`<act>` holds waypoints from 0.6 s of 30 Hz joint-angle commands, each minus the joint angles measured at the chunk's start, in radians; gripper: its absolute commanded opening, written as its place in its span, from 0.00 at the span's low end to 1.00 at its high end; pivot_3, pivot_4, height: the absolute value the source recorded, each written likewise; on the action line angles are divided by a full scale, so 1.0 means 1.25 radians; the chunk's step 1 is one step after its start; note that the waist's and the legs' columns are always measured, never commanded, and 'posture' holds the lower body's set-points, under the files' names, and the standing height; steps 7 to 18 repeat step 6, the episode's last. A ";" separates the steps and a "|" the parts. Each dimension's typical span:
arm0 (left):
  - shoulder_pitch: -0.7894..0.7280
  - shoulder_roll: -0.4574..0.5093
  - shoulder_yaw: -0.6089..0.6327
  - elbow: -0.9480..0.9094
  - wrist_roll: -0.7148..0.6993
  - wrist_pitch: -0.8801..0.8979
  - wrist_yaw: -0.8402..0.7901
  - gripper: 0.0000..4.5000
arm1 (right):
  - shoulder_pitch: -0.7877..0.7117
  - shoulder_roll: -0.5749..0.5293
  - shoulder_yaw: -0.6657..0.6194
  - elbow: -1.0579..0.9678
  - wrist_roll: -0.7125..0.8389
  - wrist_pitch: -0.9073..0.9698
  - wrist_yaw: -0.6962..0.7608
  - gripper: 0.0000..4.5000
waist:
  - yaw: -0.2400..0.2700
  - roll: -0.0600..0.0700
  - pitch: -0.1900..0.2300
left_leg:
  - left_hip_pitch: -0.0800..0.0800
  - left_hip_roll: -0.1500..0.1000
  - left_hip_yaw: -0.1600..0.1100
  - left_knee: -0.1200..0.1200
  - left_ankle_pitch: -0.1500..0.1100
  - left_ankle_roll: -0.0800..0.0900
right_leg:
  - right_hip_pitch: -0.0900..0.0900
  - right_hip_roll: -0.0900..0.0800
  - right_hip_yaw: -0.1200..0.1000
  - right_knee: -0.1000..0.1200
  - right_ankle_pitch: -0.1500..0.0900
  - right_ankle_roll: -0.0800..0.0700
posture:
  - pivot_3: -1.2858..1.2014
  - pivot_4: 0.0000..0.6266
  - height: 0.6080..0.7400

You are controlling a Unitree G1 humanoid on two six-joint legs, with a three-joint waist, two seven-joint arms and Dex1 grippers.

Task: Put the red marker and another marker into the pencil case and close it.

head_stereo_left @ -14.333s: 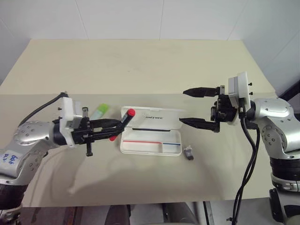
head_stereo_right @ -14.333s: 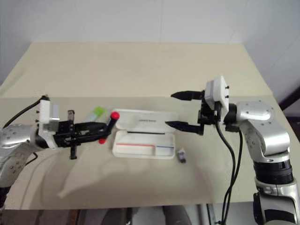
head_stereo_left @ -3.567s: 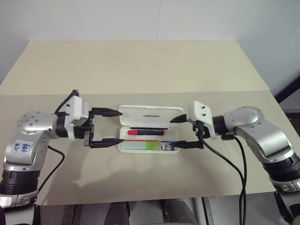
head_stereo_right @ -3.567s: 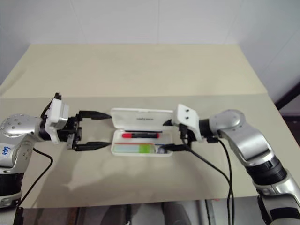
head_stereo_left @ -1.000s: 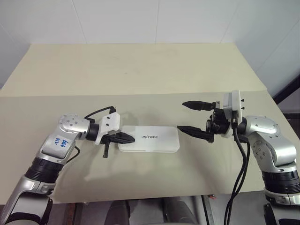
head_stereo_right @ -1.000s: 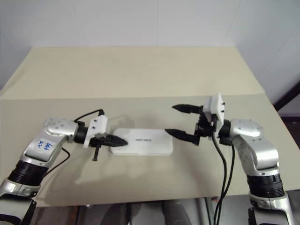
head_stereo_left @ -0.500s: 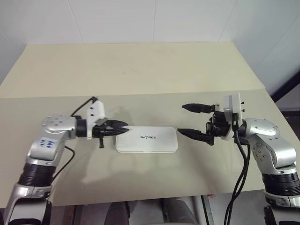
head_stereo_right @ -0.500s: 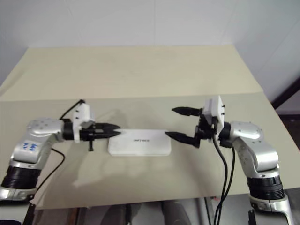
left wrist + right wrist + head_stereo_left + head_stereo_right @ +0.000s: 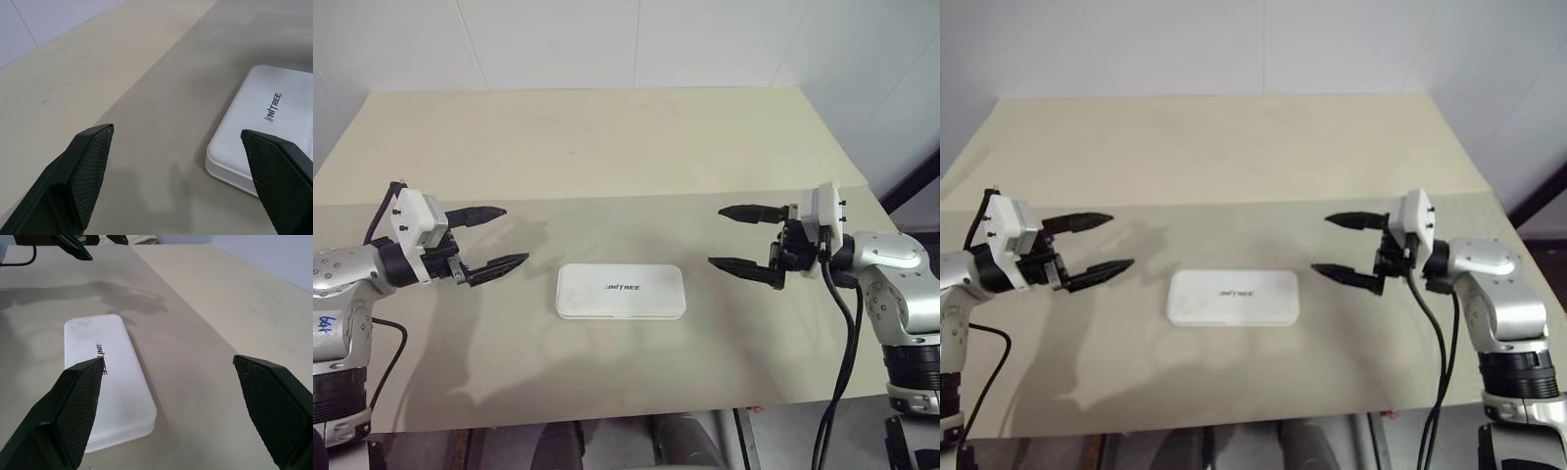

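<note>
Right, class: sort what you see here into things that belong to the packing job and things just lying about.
Part of the job:
- pencil case, lid shut, flat on the table
- left end effector, open, clear of the case
- right end effector, open, clear of the case

Just lying about:
- table, which only bears the case

Closed pencil case point(image 9: 621, 291) lone obstacle mid-table point(image 9: 607, 147) — bare surface all round, both flanks passable.
</note>
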 commanded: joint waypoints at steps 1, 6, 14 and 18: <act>0.018 0.011 0.034 -0.053 -0.028 -0.047 -0.006 0.99 | 0.003 -0.004 -0.005 -0.002 -0.005 -0.037 0.024 1.00 | 0.000 0.000 0.000 | 0.000 0.000 0.000 0.000 0.000 0.000 | 0.000 0.000 0.000 0.000 0.000 0.000 | 0.52 0.24 1.00; 0.013 0.007 0.012 -0.073 -0.047 -0.010 0.002 0.99 | -0.018 0.010 0.004 -0.004 -0.002 -0.035 0.020 1.00 | 0.001 0.000 0.000 | 0.000 0.000 0.000 0.000 0.000 0.000 | 0.000 0.000 0.000 0.000 0.000 0.000 | 0.52 0.24 1.00; 0.013 0.007 0.012 -0.073 -0.047 -0.010 0.002 0.99 | -0.018 0.010 0.004 -0.004 -0.002 -0.035 0.020 1.00 | 0.001 0.000 0.000 | 0.000 0.000 0.000 0.000 0.000 0.000 | 0.000 0.000 0.000 0.000 0.000 0.000 | 0.52 0.24 1.00; 0.013 0.007 0.012 -0.073 -0.047 -0.010 0.002 0.99 | -0.018 0.010 0.004 -0.004 -0.002 -0.035 0.020 1.00 | 0.001 0.000 0.000 | 0.000 0.000 0.000 0.000 0.000 0.000 | 0.000 0.000 0.000 0.000 0.000 0.000 | 0.52 0.24 1.00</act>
